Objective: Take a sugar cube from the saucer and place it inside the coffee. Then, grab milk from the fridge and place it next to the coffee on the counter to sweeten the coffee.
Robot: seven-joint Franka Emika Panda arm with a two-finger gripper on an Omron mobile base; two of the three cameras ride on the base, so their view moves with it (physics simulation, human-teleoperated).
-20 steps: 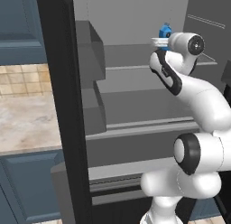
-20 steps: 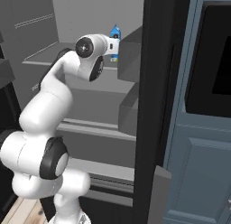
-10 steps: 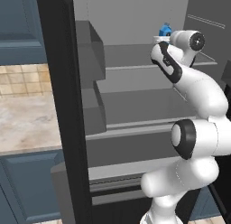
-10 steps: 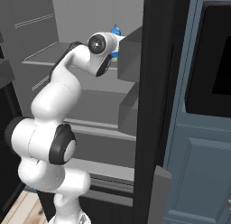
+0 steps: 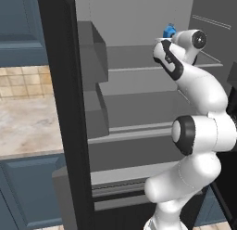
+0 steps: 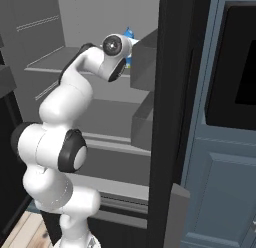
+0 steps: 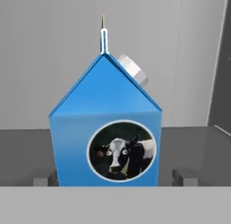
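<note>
Reaching deeper into the fridge [image 5: 139, 92] than a second ago, the arm has straightened its upper links and carried the hand closer to the milk [image 7: 106, 128], whose blue top now peeks out just past the wrist instead of standing clear of it. At the left of the left base view lies the counter [image 5: 25, 127], a beige marbled slab over dark blue cabinets, with the fridge's dark frame rising beside it. Right of that frame come the grey interior and its flat shelves, and on the upper shelf [image 5: 134, 62] the carton's top [image 5: 169, 29] shows beside the white wrist. In the right base view the same carton [image 6: 128, 33] appears as a blue sliver behind the round wrist joint, near the grey door bins at the shelf's right. Seen from the hand, the milk stands upright on the shelf, square to the camera, with a round cow picture on its front and a white cap on the right roof slope. The gripper [image 7: 113, 179] has its fingertips [image 7: 41, 179] spread wide, one low on each side of the carton and clear of its walls, holding nothing.
</note>
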